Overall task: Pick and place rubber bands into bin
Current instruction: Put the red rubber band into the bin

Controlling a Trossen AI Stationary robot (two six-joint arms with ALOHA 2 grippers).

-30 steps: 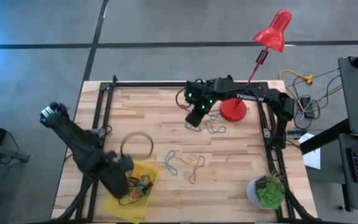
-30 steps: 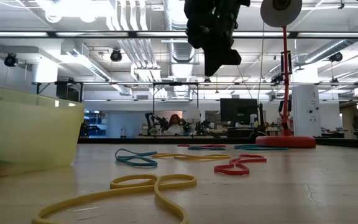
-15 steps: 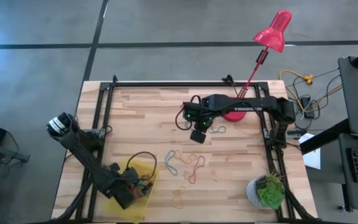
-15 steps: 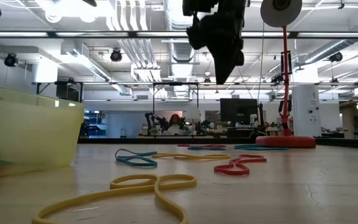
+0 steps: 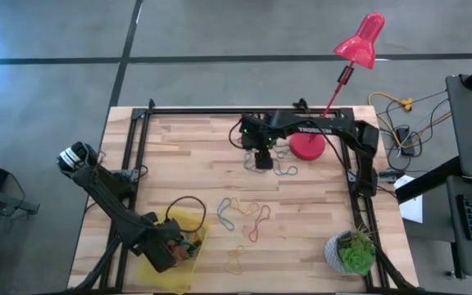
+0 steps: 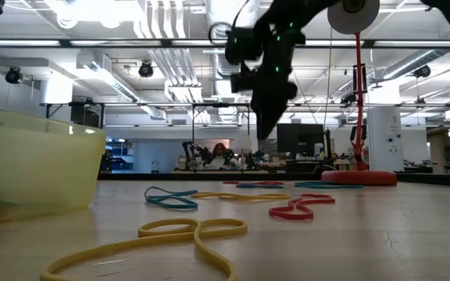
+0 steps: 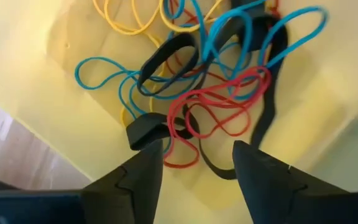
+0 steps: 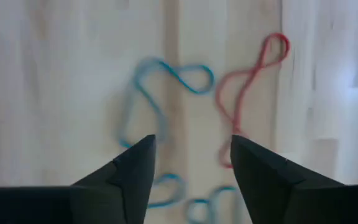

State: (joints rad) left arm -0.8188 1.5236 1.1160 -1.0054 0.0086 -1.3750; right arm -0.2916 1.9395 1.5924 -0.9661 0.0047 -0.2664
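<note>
The yellow bin [image 5: 183,281] sits at the table's near left and holds a heap of rubber bands [image 7: 197,81] in blue, red, yellow and black. My left gripper [image 7: 194,149] hangs open just above that heap, pointing down into the bin. More rubber bands [image 5: 244,215] lie loose on the wood mid-table. My right gripper [image 8: 191,146] stands open in the air above a blue band [image 8: 166,74] and a red band [image 8: 247,93] near the lamp's base, clear of the table in the low view [image 6: 262,133]. My left gripper has one fingertip [image 7: 143,163] right beside the folded end of a black band [image 7: 143,132] that lies in the bin's heap. Whether the fingertip touches it, I cannot tell.
A red desk lamp stands on its round base [image 5: 307,146] at the far right, close to my right gripper. A potted plant [image 5: 352,252] sits at the near right corner. Yellow bands [image 5: 236,260] lie near the front edge. Black frame rails run along the table's sides.
My left gripper has shifted a little toward the table's near edge and settled low over the bin. My right gripper has come down toward the bands by the lamp base and turned its fingers more downward.
</note>
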